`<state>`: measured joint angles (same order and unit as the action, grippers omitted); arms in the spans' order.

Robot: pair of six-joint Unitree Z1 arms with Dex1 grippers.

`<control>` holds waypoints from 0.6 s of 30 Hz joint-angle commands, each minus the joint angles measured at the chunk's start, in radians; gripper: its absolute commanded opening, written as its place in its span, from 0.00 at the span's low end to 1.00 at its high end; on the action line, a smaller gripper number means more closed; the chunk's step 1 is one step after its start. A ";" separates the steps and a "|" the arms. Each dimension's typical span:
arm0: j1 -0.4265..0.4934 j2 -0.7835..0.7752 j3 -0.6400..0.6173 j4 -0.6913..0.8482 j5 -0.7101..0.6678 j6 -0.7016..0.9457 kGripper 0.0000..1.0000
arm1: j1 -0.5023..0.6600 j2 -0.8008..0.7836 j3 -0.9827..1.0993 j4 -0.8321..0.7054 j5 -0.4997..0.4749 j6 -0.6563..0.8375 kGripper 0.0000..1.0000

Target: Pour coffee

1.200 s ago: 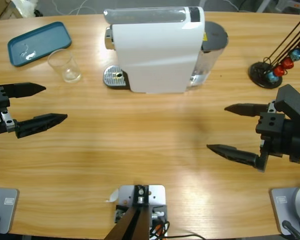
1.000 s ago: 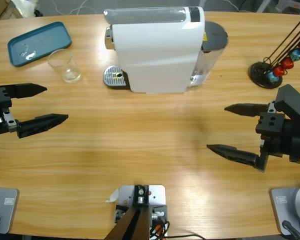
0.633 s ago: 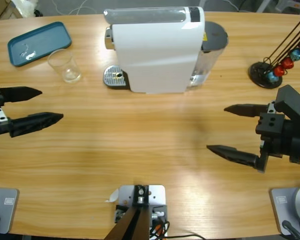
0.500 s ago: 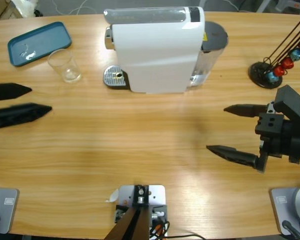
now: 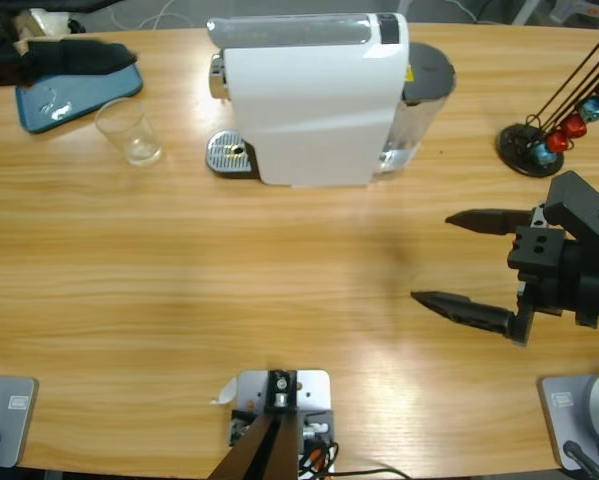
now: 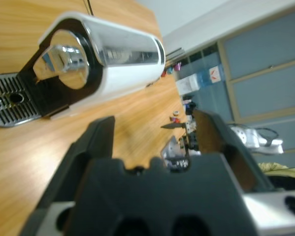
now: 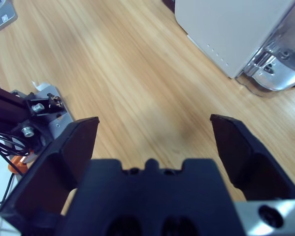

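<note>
**Coffee glass sits alone by the drip tray**

The coffee glass (image 5: 129, 132), a small clear tumbler, stands on the counter (image 5: 229, 270) between the blue tray (image 5: 49, 98) and the white machine (image 5: 314, 95), whose drip grate is just beside it. The left tool (image 5: 74, 55) hangs over the blue tray, jaws apart, nothing between them. The right tool (image 5: 459, 258) hovers low near the counter's right end, spread wide and holding nothing, near the capsule stand (image 5: 539, 145).
</note>
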<state>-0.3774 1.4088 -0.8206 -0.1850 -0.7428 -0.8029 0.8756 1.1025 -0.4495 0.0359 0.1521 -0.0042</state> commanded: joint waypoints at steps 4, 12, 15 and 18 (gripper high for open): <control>0.021 0.257 -0.020 -0.238 -0.052 -0.139 0.68 | 0.008 0.002 0.000 -0.010 0.024 -0.008 1.00; 0.032 0.344 -0.064 -0.285 -0.074 -0.142 0.64 | 0.008 -0.007 0.002 -0.010 0.024 -0.008 1.00; 0.034 0.356 -0.079 -0.286 -0.076 -0.142 0.64 | 0.008 -0.007 0.002 -0.010 0.024 -0.008 1.00; 0.034 0.365 -0.080 -0.293 -0.084 -0.141 0.58 | 0.008 -0.007 0.002 -0.010 0.024 -0.008 1.00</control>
<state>-0.3528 1.7033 -0.8856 -0.4571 -0.7942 -0.9322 0.8756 1.1023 -0.4495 0.0359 0.1540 -0.0042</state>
